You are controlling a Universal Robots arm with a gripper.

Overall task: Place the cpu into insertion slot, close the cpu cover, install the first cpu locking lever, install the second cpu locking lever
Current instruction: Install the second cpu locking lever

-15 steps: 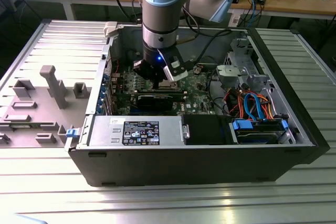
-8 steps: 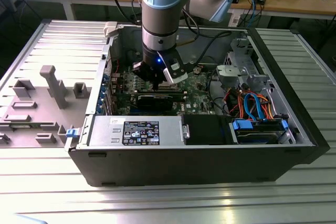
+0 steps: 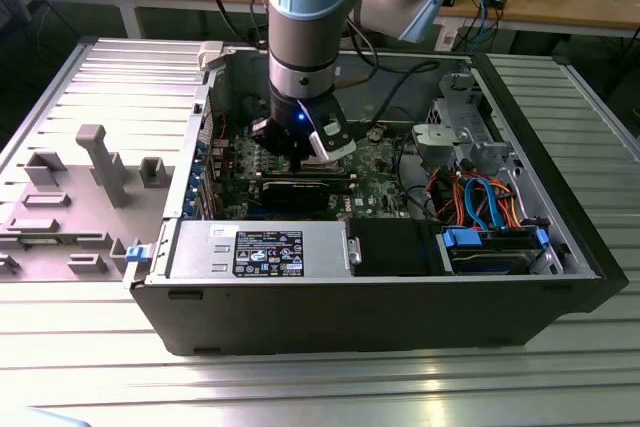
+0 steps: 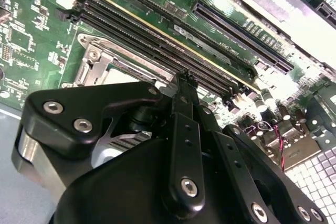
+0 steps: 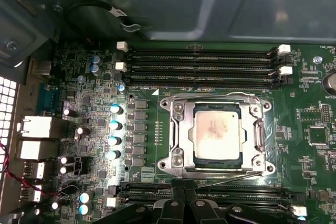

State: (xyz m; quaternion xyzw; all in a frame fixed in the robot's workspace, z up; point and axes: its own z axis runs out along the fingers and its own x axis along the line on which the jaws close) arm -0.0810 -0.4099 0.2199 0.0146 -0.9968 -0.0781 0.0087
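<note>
first wrist view: cpu seated in insertion slot, cpu cover lowered around it; tool just beside the socket, fingers together, empty.

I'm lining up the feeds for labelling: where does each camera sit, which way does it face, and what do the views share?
Exterior view: off the arm, above one side of the open computer case, looking down into it; shows the arm and end effector over the circuit board.
First wrist view: on the arm, facing straight down on the cpu seated under the closed cpu cover; end effector at the frame edge.
Second wrist view: on the arm, looking obliquely along the black end effector at the memory slots.
Both wrist views share the cpu cover and memory slots.
</note>
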